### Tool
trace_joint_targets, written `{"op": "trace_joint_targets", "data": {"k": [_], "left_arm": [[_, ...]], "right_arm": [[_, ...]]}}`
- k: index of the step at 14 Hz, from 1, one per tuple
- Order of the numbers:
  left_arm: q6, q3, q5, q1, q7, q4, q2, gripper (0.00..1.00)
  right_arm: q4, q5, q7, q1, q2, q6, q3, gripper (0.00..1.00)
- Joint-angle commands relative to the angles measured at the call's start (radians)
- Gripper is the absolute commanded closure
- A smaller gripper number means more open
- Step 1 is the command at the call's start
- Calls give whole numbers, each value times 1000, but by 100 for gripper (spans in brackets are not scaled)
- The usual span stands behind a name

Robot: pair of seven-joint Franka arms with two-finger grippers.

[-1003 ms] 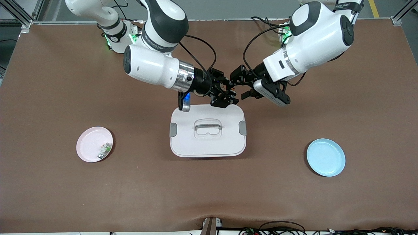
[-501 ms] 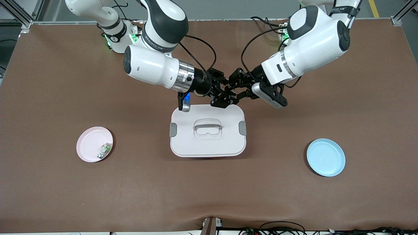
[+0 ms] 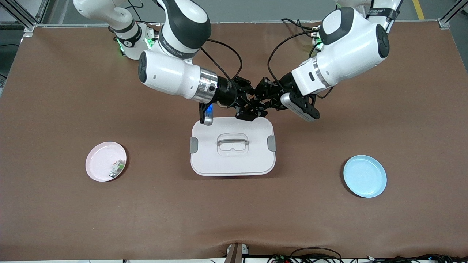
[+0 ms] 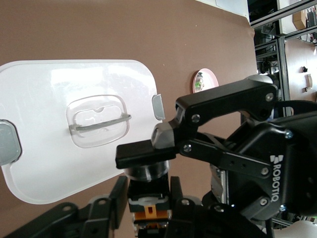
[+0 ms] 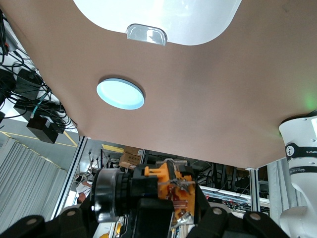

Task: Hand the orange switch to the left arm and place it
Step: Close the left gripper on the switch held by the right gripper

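The orange switch [image 4: 148,210], a black stub with an orange part, hangs in the air between both grippers. My right gripper [image 3: 251,106] is shut on it, and in the right wrist view the switch [image 5: 161,191] sits between its fingers. My left gripper [image 4: 147,198] is closing on the same switch, a black finger [image 4: 118,198] on each side. In the front view the left gripper [image 3: 261,100] meets the right one tip to tip over the table mat, at the rim of the box [image 3: 232,146] on the robots' side. There the switch is hidden among the fingers.
The white box [image 4: 59,99] with its grey handle stands mid-table, just below the grippers. A pink plate [image 3: 100,160] holding a small green-and-white part [image 3: 117,168] lies toward the right arm's end. A blue plate [image 3: 365,176] lies toward the left arm's end.
My left arm has moved in toward the right gripper, and its fingers are closing on the switch. The right arm and its grip have stayed still.
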Motion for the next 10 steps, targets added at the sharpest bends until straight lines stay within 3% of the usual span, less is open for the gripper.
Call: {"op": "trace_joint_targets", "data": {"k": [1,4,6,8,10], "left_arm": [[20,-4,-16,-3,3,-3,4,84],[20,-4,-13,-3,3,-5,6,99],[19,-3,-2,-1,7,-6,6,100],[19,-3,-1,2,4,-6,6,100],[17,-3,1,5,4,-10,6,100]], "right_arm": [[24,13,10,9,10,2,-9,70],[24,13,10,9,10,2,-9,69],[24,11,8,11,10,2,-9,65],[24,13,10,9,9,2,-9,53],[24,14,10,9,9,2,-9,21]]}}
